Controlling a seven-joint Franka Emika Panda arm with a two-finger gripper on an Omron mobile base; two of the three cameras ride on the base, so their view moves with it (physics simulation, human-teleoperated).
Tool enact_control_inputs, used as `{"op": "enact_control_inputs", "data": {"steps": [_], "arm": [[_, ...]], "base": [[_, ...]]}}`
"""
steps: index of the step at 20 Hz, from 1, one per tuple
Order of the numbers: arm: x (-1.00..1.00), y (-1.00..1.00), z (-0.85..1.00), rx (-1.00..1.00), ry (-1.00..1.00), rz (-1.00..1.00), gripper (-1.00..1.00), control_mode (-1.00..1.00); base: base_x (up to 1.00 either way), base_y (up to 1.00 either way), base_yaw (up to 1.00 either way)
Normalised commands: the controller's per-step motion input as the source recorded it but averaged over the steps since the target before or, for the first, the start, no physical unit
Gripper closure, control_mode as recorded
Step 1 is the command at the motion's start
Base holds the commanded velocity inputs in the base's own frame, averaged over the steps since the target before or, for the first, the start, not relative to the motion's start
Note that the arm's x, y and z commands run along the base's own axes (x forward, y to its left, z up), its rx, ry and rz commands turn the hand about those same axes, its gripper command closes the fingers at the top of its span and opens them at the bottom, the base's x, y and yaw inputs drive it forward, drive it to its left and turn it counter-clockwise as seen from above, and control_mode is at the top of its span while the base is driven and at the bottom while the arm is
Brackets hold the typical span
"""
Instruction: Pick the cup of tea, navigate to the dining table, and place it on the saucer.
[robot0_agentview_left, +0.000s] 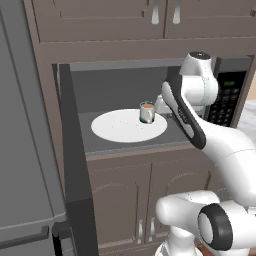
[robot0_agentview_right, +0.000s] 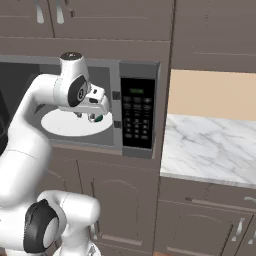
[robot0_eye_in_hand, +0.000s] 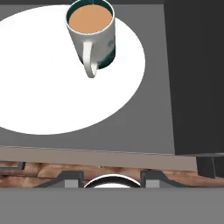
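Observation:
The cup of tea (robot0_agentview_left: 146, 113) is a small white mug with a dark green band and brown liquid inside. It stands upright on the right part of a big white round plate (robot0_agentview_left: 117, 127) inside an open microwave. In the hand view the cup of tea (robot0_eye_in_hand: 94, 33) is at the top, its handle turned toward the camera. My gripper (robot0_agentview_left: 159, 107) hovers just right of the mug, in front of the microwave's mouth, apart from it. Its jaws (robot0_eye_in_hand: 110, 177) stand open with nothing between them. A sliver of the cup (robot0_agentview_right: 99, 119) peeks out beside the gripper (robot0_agentview_right: 90, 117). The dining table and the saucer are out of view.
The microwave door (robot0_agentview_left: 75, 165) hangs wide open on the left. Its control panel (robot0_agentview_right: 136, 112) is on the right, and dark wood cabinets (robot0_agentview_left: 100, 20) run above and below. A marble counter (robot0_agentview_right: 210, 145) lies further right, and a grey fridge (robot0_agentview_left: 25, 125) stands at the far left.

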Motion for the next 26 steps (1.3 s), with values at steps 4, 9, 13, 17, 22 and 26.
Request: {"op": "enact_control_inputs", "data": {"steps": [4,9,13,17,22,26], "arm": [[-0.07,0.19,-0.04,0.00,-0.05,0.00,-1.00,-1.00],[-0.10,0.58,-0.08,0.00,-0.09,-0.06,-1.00,-1.00],[0.08,0.45,-0.21,0.00,-0.14,-0.10,-1.00,-1.00],[0.38,0.46,-0.52,0.00,-0.19,-0.17,-1.00,-1.00],[0.09,0.08,-0.15,-0.02,-0.11,-0.20,-1.00,-1.00],[0.12,-0.02,0.00,-0.02,0.00,-0.12,-1.00,-1.00]], "base": [[0.00,0.00,0.00],[0.00,0.00,0.00],[0.00,0.00,0.00],[0.00,0.00,0.00],[0.00,0.00,0.00],[0.00,0.00,0.00]]}}
